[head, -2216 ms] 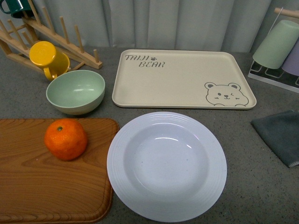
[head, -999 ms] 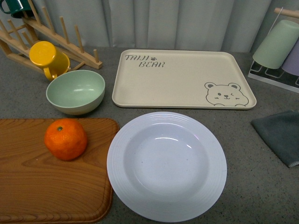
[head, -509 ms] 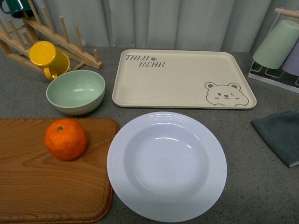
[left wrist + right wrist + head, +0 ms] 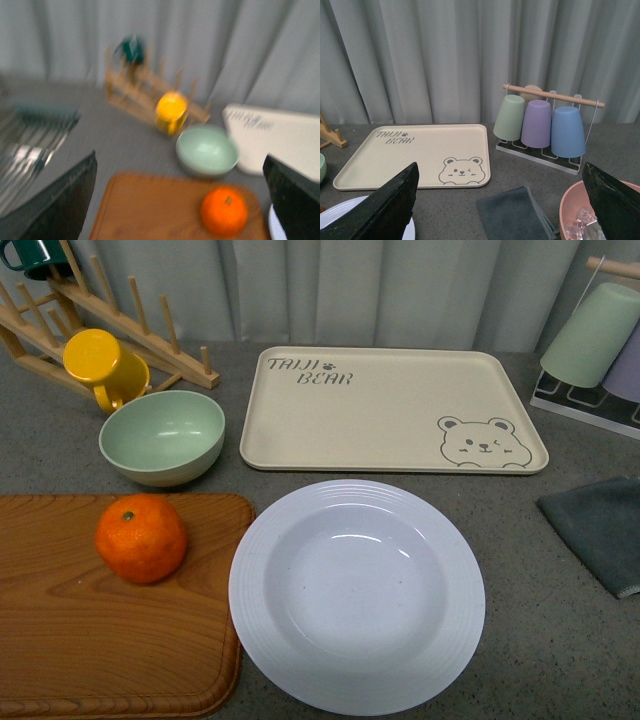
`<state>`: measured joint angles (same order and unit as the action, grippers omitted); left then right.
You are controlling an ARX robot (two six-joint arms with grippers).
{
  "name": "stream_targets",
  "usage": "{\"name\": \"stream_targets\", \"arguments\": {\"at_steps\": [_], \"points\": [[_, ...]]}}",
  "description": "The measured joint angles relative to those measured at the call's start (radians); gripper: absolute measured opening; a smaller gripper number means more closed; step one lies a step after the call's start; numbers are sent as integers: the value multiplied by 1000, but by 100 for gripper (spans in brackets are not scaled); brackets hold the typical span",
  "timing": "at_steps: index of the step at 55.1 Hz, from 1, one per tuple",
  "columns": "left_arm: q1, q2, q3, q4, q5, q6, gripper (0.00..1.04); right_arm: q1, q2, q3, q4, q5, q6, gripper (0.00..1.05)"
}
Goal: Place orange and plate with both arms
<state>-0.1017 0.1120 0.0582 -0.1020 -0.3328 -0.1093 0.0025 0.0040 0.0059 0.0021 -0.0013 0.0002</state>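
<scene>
Front view: the beige tray (image 4: 390,405) reads "BEAR" under a stylised word I cannot make out, beside a bear face. The dimpled orange (image 4: 141,538), with a green stem dot, sits on the wooden board (image 4: 100,640), just beside the ribbed white plate (image 4: 262,625).

Left wrist view, blurred: the left gripper (image 4: 179,156) is spread wide, facing the orange.

Only the right wrist view shows three hanging cups (image 4: 537,125). The right gripper (image 4: 500,167) is spread wide.

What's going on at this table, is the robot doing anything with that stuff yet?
Nothing is being handled yet. The orange sits on a wooden cutting board, and the white plate lies empty on the grey table beside the board. Neither arm shows in the front view. The wrist cameras show the left gripper and the right gripper open, holding nothing.
</scene>
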Motion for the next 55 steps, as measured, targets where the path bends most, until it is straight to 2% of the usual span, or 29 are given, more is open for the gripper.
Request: {"name": "stream_targets", "arguments": {"at_steps": [1, 3, 6, 13, 22, 34, 55], "points": [[-11, 31, 3, 0, -56, -23, 98, 0, 0, 0, 0, 0, 0, 96], [-11, 85, 4, 27, -110, -54, 98, 0, 0, 0, 0, 0, 0, 96], [6, 155, 9, 95, -114, -78, 98, -1, 0, 0, 0, 0, 0, 96], [76, 459, 79, 325, 1, -139, 98, -1, 0, 0, 0, -1, 0, 96], [49, 886, 188, 501, 95, -174, 98, -1, 0, 0, 0, 0, 0, 96], [1, 1198, 305, 567, 165, -207, 98, -1, 0, 0, 0, -1, 0, 96], [-19, 1479, 438, 508, 281, -208, 98, -1, 0, 0, 0, -1, 0, 96]]}}
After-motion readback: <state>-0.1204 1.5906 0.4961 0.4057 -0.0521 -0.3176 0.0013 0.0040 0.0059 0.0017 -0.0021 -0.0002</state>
